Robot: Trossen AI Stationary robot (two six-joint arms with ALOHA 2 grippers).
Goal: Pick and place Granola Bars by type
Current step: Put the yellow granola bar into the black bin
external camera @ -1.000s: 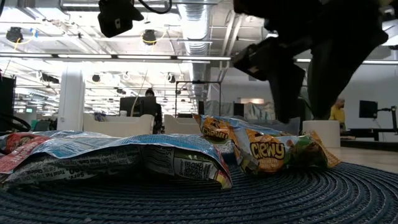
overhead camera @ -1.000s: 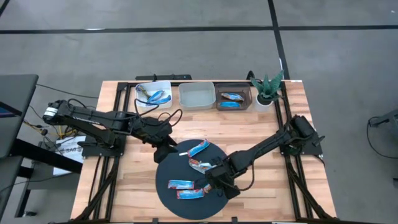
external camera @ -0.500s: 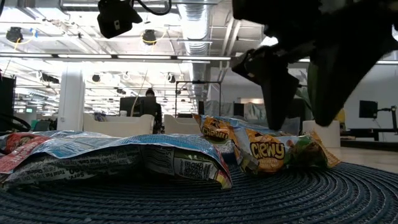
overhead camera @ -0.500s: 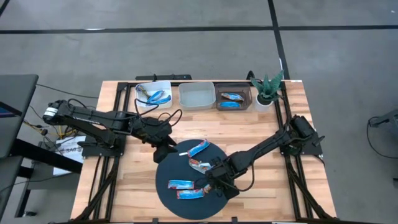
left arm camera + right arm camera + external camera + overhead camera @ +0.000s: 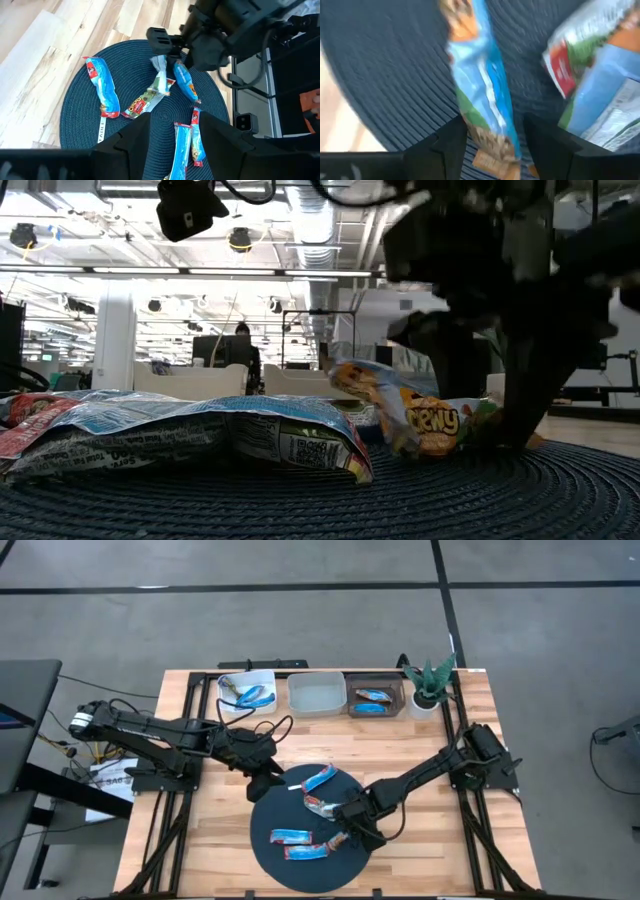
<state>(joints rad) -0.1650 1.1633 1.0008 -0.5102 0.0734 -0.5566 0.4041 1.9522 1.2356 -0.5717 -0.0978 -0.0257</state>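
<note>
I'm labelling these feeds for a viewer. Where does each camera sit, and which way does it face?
High view: overhead, straight down on wooden table; both arms show.
Low view: mat height, level into the room; right gripper descends by an orange-blue wrapped bar.
Left wrist view: above round dark woven mat; own fingers frame it.
Right wrist view: close over a blue wrapped bar.
Left wrist and high views share the right gripper and mat.
</note>
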